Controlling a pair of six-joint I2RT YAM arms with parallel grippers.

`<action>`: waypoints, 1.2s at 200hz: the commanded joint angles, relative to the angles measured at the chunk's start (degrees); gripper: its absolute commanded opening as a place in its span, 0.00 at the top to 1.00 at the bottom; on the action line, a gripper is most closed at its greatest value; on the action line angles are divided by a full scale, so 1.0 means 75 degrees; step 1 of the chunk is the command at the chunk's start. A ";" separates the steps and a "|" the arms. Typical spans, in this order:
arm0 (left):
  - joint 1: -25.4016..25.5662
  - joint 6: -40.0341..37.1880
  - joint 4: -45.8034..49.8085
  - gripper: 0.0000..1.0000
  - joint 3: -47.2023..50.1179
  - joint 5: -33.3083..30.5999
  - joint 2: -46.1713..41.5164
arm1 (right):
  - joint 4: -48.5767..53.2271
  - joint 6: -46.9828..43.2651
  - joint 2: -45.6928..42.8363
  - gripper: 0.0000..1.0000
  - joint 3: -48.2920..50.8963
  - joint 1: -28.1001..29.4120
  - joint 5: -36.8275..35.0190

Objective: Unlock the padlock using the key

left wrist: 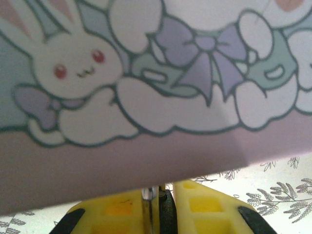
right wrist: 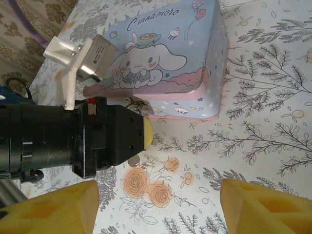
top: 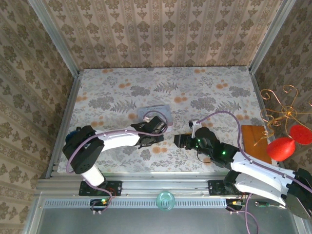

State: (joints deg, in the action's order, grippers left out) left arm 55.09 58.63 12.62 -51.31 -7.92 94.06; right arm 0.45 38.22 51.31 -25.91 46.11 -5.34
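Observation:
A pale blue cartoon-printed tin box lies mid-table. My left gripper (top: pixel 156 126) (left wrist: pixel 163 197) sits at its near edge, yellow fingers (right wrist: pixel 146 134) shut on the padlock (left wrist: pixel 167 209), a dark body with a silvery shackle. The key (right wrist: pixel 132 161), with a round grey head on a small ring, shows just past the left gripper's underside. Whether it sits in the padlock I cannot tell. My right gripper (top: pixel 179 141) (right wrist: pixel 160 197) faces it from the right, partly open and holding nothing.
A wooden block (top: pixel 253 141) and red ornaments on gold wire (top: pixel 285 146) stand at the right edge. Papered walls close in the floral table (top: pixel 204 92). The left wrist's white bracket and silver camera (right wrist: pixel 92 58) overhang the tin box.

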 commanded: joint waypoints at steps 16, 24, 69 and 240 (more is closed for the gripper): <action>0.0066 -0.0174 -0.0178 0.69 -0.0094 -0.0027 -0.0288 | -0.0148 0.0387 0.0220 0.32 0.0158 -0.0078 0.0414; 0.0050 -0.0210 -0.0262 0.64 0.0036 -0.0003 -0.0409 | -0.0321 0.0470 0.0345 0.32 0.0212 -0.0149 0.0624; -0.0138 -0.0621 -0.0850 0.48 0.1253 -0.0047 -0.2025 | -0.1140 0.1365 0.1391 0.35 0.0280 -0.0486 0.1545; -0.3665 -0.3175 -0.0848 0.35 0.1369 0.2650 -0.2827 | -0.3308 0.1043 0.5510 0.43 -0.1106 -0.0073 0.2079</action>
State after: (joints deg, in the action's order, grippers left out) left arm 28.10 36.99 8.27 -39.86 8.23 70.96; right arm -21.82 48.62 91.31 -32.58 45.19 11.14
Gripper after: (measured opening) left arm 0.650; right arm 0.574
